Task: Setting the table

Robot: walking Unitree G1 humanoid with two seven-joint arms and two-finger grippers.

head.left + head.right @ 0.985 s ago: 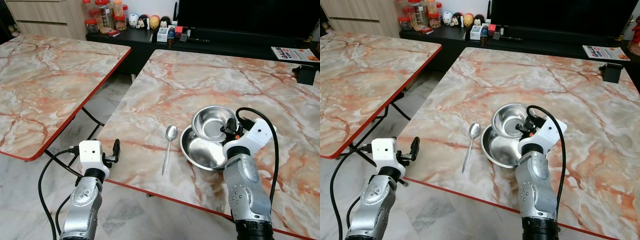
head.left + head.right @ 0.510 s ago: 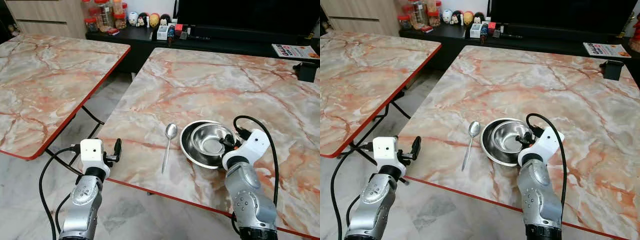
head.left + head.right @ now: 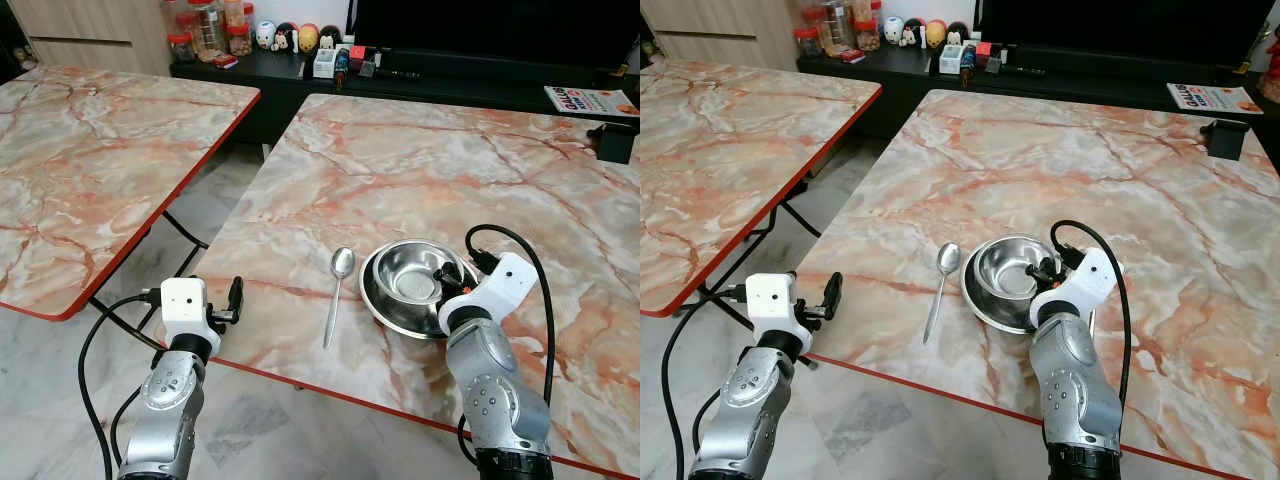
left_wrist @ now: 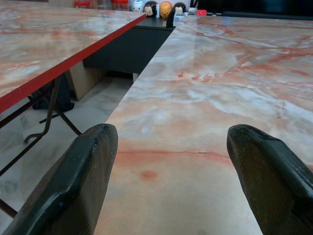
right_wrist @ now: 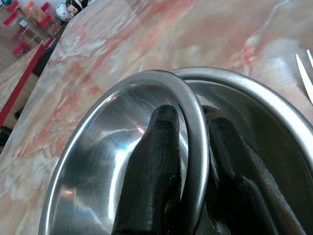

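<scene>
Head view first: small steel bowl (image 3: 412, 280) sits nested in the bigger steel bowl (image 3: 385, 305) on the marble table (image 3: 400, 170), spoon (image 3: 338, 293) just beside. Right gripper (image 3: 447, 281) is at the rim. Left gripper (image 3: 232, 297) idles off the edge.

Left wrist: fingers (image 4: 73, 181) spread wide, nothing between them.

Right wrist: fingers (image 5: 151, 161) pinch the small bowl's rim, a fork tip (image 5: 304, 73) nearby. Bowls look placed; letting go is probably next.
</scene>
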